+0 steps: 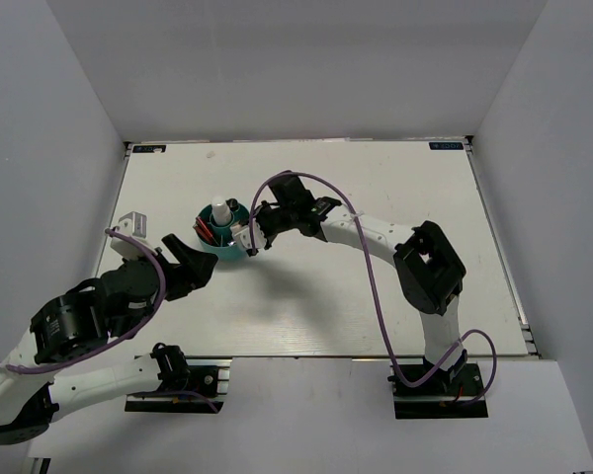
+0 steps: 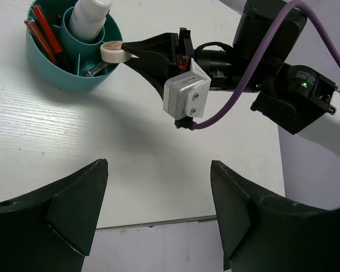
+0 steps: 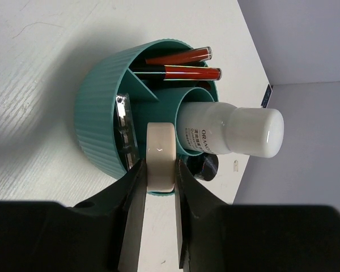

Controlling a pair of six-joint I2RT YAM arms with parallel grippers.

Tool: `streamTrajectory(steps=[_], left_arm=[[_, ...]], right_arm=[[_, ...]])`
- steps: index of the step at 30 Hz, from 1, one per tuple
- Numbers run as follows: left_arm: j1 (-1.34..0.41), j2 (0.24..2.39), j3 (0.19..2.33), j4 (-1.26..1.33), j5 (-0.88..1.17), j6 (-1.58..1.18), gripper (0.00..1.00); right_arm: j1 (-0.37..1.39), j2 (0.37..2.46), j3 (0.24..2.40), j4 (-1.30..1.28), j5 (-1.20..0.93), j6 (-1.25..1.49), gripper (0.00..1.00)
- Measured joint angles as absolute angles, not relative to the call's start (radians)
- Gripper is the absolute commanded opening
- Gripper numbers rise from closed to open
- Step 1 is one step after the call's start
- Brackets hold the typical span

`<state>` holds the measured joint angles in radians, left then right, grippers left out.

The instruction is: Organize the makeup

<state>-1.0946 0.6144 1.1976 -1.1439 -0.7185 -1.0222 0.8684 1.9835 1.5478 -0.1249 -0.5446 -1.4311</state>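
At holder rim, jar (in right claw)

white arm links with black joint housings, purple cable looped along each, black wedge gripper fingers, grey square wrist camera box, green led.

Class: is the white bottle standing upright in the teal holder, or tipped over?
Upright: the white bottle stands cap-up inside the teal holder, in its central tube.

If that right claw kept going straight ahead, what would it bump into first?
The right gripper, shut on the round jar, would probably meet the teal holder at its rim first; depth is unclear.
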Motion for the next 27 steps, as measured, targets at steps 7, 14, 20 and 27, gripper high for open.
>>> streamTrajectory(steps=[7,14,20,27], left_arm=[[-1.095,0.609,1.197,-1.143,-0.719,-1.022,0.82],[-1.095,0.607,1.198,-1.143,-0.720,-1.022,0.82],[-1.095,0.607,1.197,-1.143,-0.721,-1.022,0.82],[-1.095,0.607,1.197,-1.142,-0.722,-1.022,0.82]], right_arm=[[0.871,1.987,1.548,-0.155,-0.544,-1.456,0.00],[0.871,1.990,1.548,-0.162,-0.542,-1.473,0.00],[0.871,1.990,1.548,-0.147,-0.532,-1.469,0.00],[0.871,1.990,1.537,-0.095,-0.525,-1.455,0.00]])
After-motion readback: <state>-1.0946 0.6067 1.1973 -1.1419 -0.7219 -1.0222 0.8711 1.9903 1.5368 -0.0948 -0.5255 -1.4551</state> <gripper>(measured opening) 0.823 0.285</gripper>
